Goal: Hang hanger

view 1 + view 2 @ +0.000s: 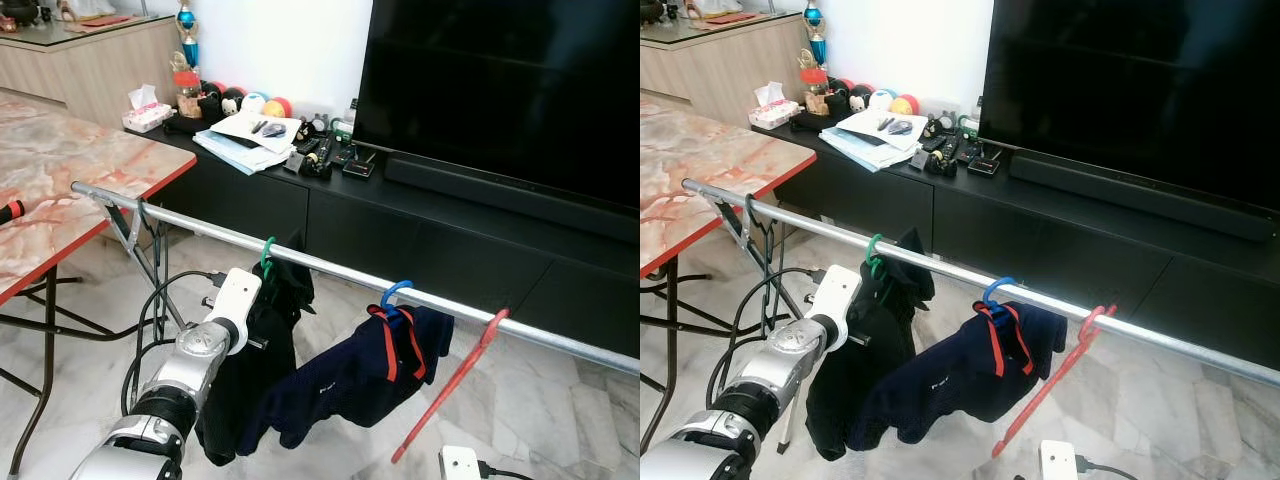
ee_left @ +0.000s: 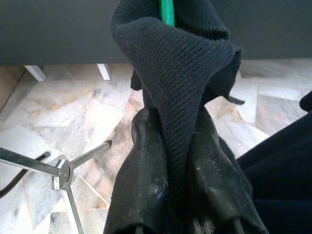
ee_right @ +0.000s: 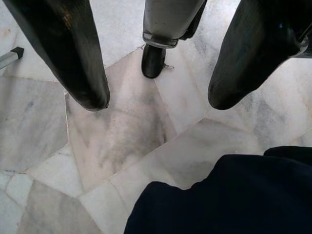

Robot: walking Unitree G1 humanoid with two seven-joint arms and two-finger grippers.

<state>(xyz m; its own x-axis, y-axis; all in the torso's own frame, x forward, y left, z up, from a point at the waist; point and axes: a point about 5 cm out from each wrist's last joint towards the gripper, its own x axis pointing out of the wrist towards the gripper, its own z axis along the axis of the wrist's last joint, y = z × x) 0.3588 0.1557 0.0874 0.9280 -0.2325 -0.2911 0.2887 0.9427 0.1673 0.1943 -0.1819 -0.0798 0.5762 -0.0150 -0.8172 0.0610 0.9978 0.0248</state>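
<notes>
Black knit cloth (image 2: pixel 180 73), soft and slack, sits pinched between your left gripper (image 2: pixel 183 185) fingers; its green hanger (image 1: pixel 267 256) is hooked on the rail (image 1: pixel 330 268). Grip the stiff hook, not fabric. Your right gripper (image 3: pixel 153 83) hangs spread wide over floor.

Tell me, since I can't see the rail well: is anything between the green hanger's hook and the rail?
Nothing visible: the green hanger already hooks over the rail, with the left gripper shut on its black garment below.
</notes>
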